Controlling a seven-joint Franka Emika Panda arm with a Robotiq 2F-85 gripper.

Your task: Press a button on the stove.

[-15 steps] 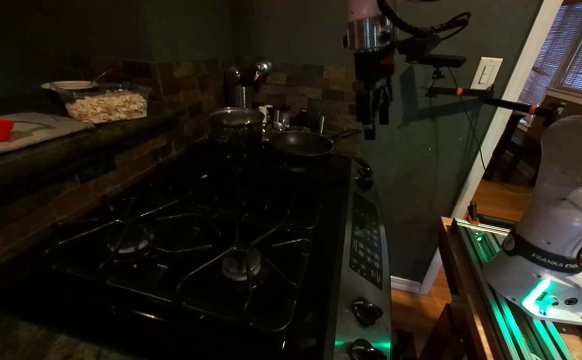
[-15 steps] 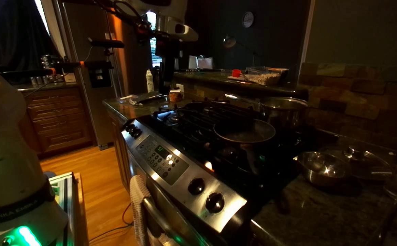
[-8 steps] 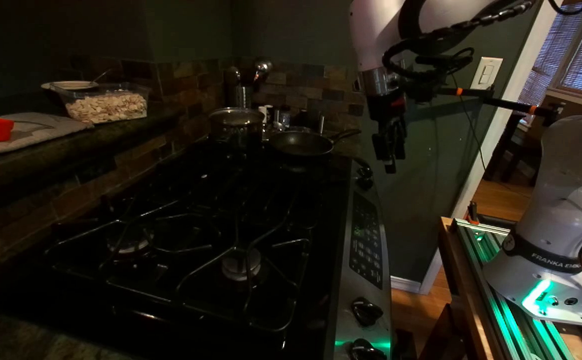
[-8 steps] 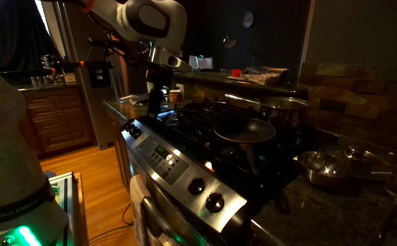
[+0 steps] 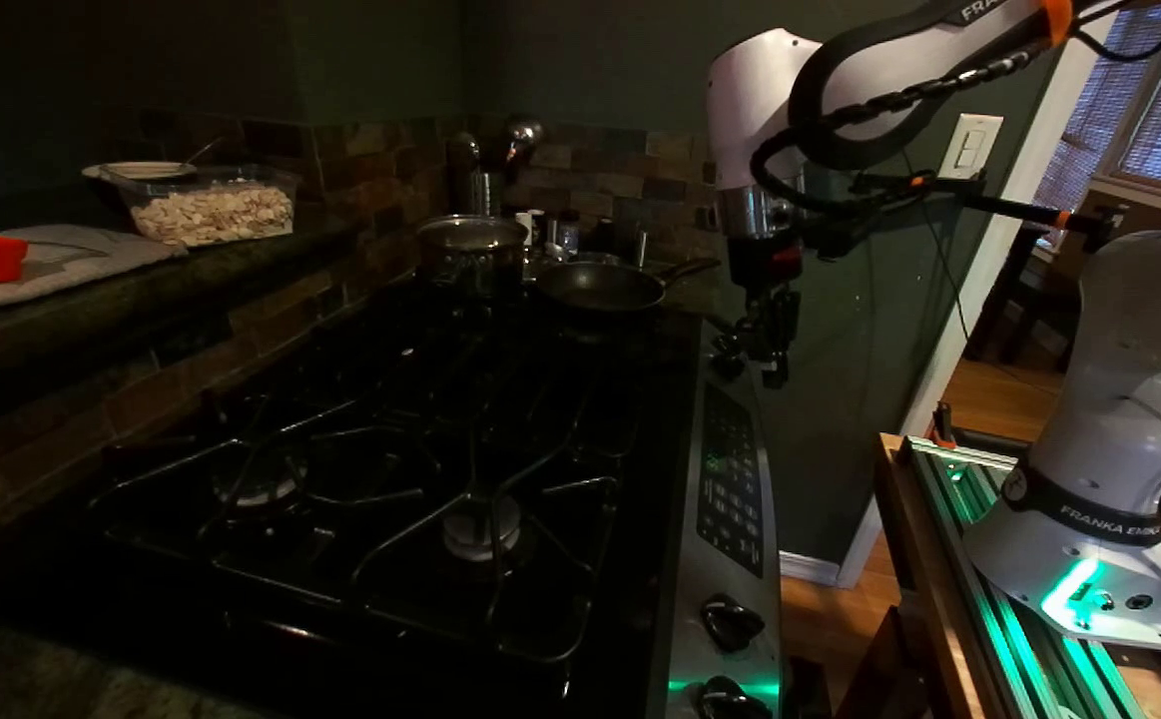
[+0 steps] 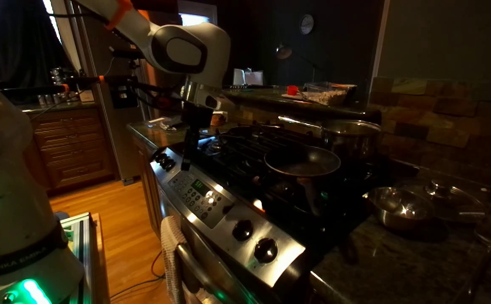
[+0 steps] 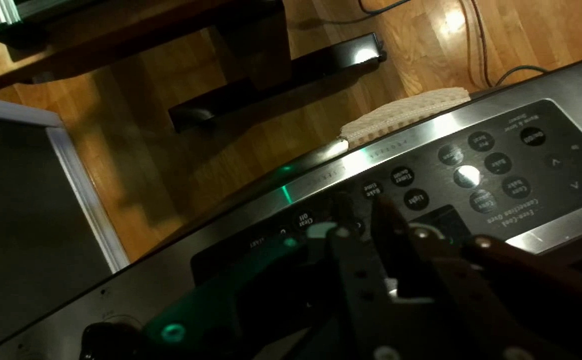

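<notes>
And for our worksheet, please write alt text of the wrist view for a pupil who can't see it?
The dark end effector partly hides the stove's control panel, whose round buttons carry upside-down labels such as Light; contact is unclear. Beyond are a pale towel and wooden floor.

1. Below the jaws, the stove front is smooth, shiny metal.
2. Near the jaws, the keypad looks smooth and glossy.
3. Lower than the jaws, the towel is rough, ribbed cloth, matt.
4. Well below the jaws, the floor is glossy wood.
5. Apart from the jaws, the pan looks smooth, with a low sheen.
6. Farther from the jaws, the bowl is polished metal.
</notes>
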